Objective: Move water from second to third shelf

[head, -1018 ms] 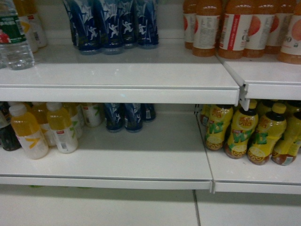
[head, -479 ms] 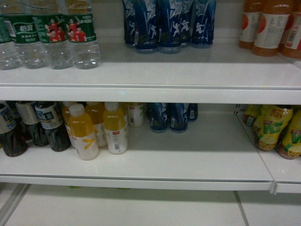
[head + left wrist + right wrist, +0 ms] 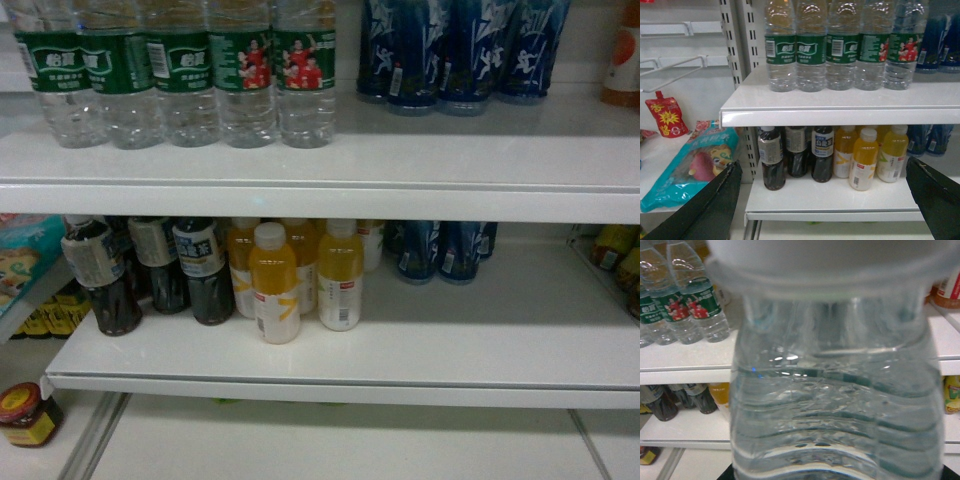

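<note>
The right wrist view is almost filled by a clear ribbed water bottle [image 3: 837,405] held right against the lens, its cap rim blurred across the top; of the right claw itself only the dark fingertips show at the bottom edge, so whether it clamps the bottle cannot be told. The left gripper [image 3: 825,200] stands with its two dark fingers [image 3: 705,205] spread wide apart and nothing between them, facing the shelving. Beyond it, a row of green-labelled water bottles [image 3: 200,75] stands along the upper shelf [image 3: 320,175], with dark blue bottles [image 3: 460,50] to their right. On the lower shelf [image 3: 400,350] stand dark tea bottles [image 3: 150,270] at the left, yellow juice bottles [image 3: 300,275] beside them, and more blue bottles behind. Left of the shelving lie a teal snack bag [image 3: 687,167] and a red pouch [image 3: 666,115].
</note>
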{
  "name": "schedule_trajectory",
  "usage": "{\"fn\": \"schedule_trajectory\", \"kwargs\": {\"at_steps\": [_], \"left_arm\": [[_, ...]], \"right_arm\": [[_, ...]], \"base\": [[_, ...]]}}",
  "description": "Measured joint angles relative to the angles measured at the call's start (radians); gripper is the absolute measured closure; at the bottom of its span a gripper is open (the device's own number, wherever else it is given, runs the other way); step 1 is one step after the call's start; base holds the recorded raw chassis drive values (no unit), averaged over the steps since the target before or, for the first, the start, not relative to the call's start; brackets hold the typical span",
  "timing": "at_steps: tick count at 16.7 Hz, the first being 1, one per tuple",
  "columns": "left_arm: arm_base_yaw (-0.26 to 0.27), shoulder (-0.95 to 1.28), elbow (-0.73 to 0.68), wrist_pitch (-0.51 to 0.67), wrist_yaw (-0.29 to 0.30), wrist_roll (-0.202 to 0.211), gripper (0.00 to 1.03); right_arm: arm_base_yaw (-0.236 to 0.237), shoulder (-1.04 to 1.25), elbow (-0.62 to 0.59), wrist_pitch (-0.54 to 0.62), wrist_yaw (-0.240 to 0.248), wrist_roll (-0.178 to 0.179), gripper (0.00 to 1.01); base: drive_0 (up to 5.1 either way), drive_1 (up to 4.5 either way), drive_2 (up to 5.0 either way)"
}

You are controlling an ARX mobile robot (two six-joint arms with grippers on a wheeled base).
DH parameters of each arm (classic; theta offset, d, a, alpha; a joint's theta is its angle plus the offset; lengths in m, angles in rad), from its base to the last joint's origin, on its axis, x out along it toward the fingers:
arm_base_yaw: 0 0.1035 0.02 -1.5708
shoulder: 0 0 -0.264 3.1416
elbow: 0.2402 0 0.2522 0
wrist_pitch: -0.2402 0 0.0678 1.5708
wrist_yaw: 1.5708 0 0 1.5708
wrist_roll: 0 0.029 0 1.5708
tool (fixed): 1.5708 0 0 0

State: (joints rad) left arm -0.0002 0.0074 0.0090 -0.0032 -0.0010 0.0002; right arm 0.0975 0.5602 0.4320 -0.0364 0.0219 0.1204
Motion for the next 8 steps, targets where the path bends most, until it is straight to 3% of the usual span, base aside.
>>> {"fn": "schedule_trajectory", "kwargs": {"at_steps": [8], "left_arm": [[0.000,0.000,0.000,0.000,0.000,0.000,0.05]], "right_arm": [[0.000,-0.001,0.000,0.009,0.000,0.000,0.59]], "base": [[-4.8,3.40,1.6]]}}
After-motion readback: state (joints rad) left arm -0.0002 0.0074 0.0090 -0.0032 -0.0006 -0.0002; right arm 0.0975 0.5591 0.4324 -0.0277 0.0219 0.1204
